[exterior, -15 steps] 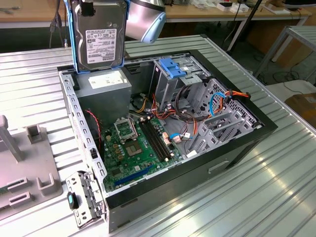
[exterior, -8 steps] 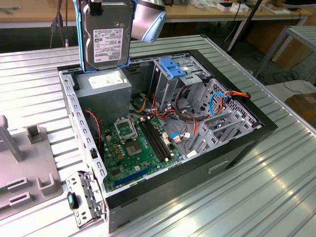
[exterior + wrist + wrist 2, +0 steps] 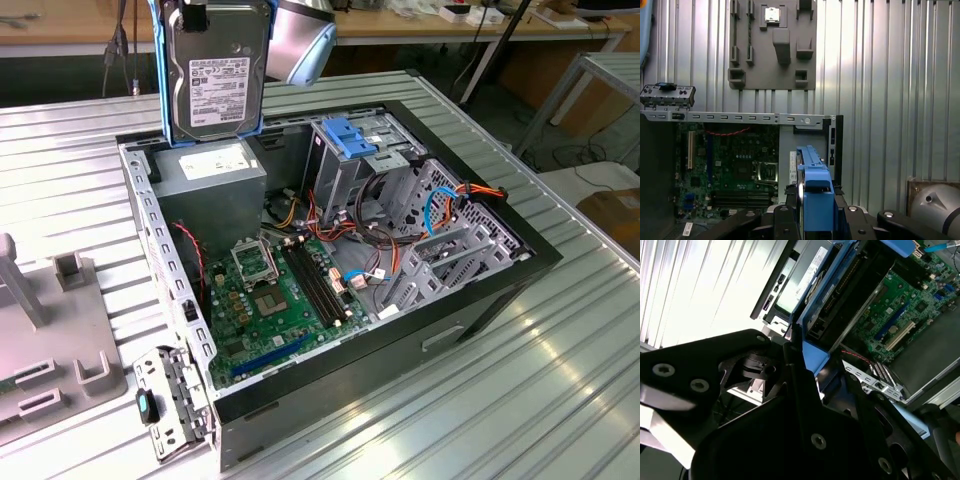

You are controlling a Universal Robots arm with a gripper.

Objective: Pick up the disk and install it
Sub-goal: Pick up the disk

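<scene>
The black gripper (image 3: 816, 222) is clamped from both sides on the flat grey metal hard disk in its bright blue plastic carrier rail (image 3: 217, 72). I judge that gripping the rail spares the white label and metal body from pressure. In the exterior view the disk hangs upright in the air above the open black computer case (image 3: 400, 350), near twelve o'clock from the green motherboard (image 3: 268, 300). The upright metal drive cage with its blue plastic top (image 3: 350, 150) stands at about four o'clock from the disk; carrying the disk high and on edge probably keeps it off the loose coloured cables (image 3: 372, 240), so it is lifted but not yet installed.
</scene>
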